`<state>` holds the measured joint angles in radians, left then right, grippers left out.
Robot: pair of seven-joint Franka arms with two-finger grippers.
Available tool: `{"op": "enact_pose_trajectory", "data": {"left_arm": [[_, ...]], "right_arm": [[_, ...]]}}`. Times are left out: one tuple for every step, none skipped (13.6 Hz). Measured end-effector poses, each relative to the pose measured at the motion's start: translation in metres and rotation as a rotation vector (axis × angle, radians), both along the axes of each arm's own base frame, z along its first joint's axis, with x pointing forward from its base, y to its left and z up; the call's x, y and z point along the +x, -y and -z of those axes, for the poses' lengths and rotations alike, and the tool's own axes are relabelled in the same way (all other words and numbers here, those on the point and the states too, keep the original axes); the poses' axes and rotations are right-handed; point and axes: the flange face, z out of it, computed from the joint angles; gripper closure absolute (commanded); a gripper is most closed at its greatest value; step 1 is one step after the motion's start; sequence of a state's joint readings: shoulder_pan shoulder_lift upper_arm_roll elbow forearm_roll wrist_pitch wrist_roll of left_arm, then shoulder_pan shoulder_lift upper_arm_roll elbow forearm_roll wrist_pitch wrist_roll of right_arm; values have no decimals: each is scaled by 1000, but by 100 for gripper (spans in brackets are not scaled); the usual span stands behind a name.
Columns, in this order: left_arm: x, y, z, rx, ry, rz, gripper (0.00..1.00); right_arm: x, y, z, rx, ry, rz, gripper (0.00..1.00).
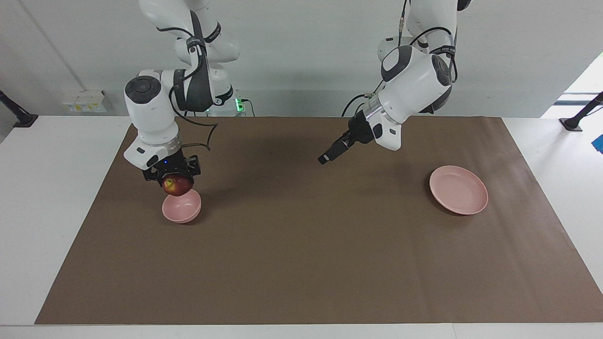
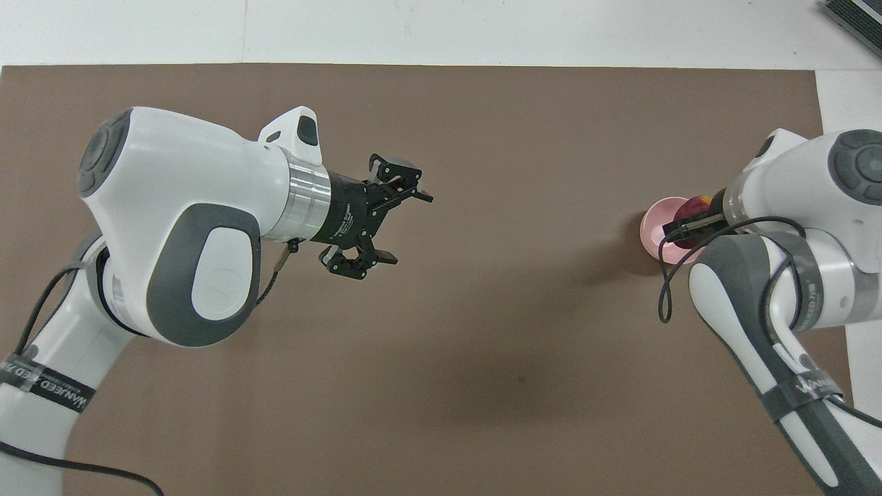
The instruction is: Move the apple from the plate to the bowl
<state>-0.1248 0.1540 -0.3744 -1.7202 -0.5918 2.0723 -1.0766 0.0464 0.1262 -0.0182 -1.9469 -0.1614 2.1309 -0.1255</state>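
I observed the right pincer (image 1: 173, 181) clamped on the apple (image 1: 177, 185), directly over the bowl (image 1: 182, 208). The left pincer (image 1: 325, 159) hung over the brown mat (image 1: 301, 263). The plate (image 1: 458, 189) lay toward the left arm's end of the bench (image 1: 47, 197).

place: lab — bare white walls | brown mat (image 1: 301, 263) on white table (image 1: 42, 197)

The bowl (image 1: 181, 207) sits on the mat (image 1: 301, 263) toward the right arm's end of the desk (image 1: 47, 188), and the plate (image 1: 458, 190) lies well apart from it toward the left arm's end. The apple (image 1: 176, 185) hangs in the right gripper (image 1: 172, 181) just over the bowl. The left gripper (image 2: 393, 227) is in the air over the middle of the mat, between bowl and plate.
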Motion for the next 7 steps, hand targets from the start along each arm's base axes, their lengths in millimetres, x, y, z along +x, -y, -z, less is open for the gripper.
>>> {"op": "enact_pose_trajectory", "data": {"left_arm": [[0,-1,-2,22,13,15,0],[0,-2,-6,42,24,29,0],[1,-4,-9,56,32,39,0],[3,-10,-12,68,42,48,0],[6,-19,-14,79,57,68,0],[8,-30,-19,86,74,94,0],[11,-43,-24,93,89,111,0]], "right_arm": [[5,0,9,-9,18,-12,100],[10,0,19,-16,38,-25,100],[14,-1,28,-19,50,-34,100],[17,-1,35,-20,50,-38,100],[18,-1,42,-19,49,-39,100],[19,-1,48,-18,50,-41,100],[20,-1,52,-18,48,-42,100]]}}
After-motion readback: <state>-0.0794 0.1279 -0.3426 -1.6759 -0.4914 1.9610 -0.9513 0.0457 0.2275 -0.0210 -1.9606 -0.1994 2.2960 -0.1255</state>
